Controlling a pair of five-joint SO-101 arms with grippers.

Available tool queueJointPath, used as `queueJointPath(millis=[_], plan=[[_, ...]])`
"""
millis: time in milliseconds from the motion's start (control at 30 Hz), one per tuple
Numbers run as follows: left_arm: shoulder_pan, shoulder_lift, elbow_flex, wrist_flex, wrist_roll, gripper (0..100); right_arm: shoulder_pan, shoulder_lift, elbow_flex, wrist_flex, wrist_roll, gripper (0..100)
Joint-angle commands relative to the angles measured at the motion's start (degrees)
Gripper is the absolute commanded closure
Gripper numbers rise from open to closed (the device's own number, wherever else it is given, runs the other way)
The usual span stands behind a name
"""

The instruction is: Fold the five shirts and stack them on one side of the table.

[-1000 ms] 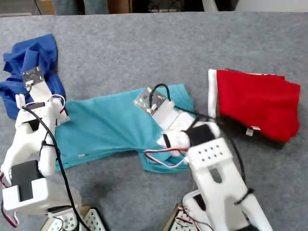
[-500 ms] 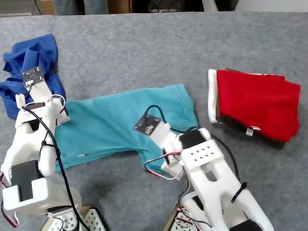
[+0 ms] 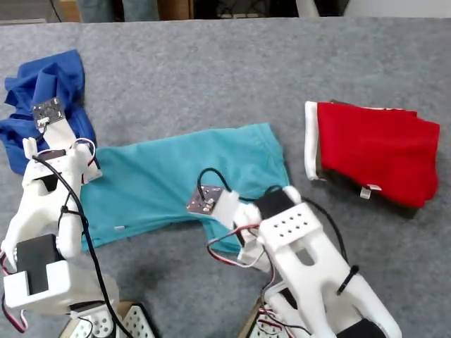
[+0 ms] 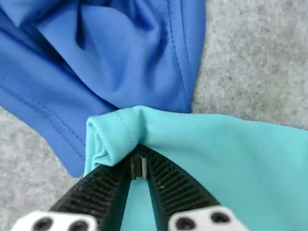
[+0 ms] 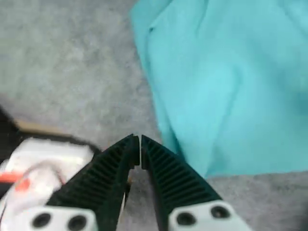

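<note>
Grey table covering [image 3: 211, 63] holds the teal shirt [image 3: 162, 183] flat at centre, between a crumpled blue shirt [image 3: 42, 84] and a folded red shirt [image 3: 373, 151]. Within the last second the right gripper [image 5: 139, 140] withdrew from mid-shirt to the near hem, jaws closed and empty; the left gripper [image 4: 138, 166] stays clamped on the teal corner. Likely it is repositioning for a fresh grasp before folding.

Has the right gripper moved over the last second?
Yes. The right gripper drew back across the teal shirt toward the arms' bases, ending farther from the red shirt.
</note>
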Motion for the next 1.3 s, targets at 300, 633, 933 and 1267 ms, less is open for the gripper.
queueJointPath(millis=[300, 633, 933, 1267], plan=[[-0.5, -0.9, -1.3, 0.4, 0.3, 97, 12.7, 8.4, -5.4, -9.8, 2.6, 98.4], [-2.2, -0.9, -1.5, 0.4, 0.4, 97, 15.9, 21.8, -1.4, -13.2, 5.5, 98.4], [-1.9, -1.0, -1.6, 1.2, 0.1, 97, 18.3, 14.0, -31.7, 5.0, 3.7, 98.4], [-2.7, -0.4, -6.5, 10.4, 0.5, 97, 18.1, 40.6, -50.8, -18.8, -16.4, 98.4]])
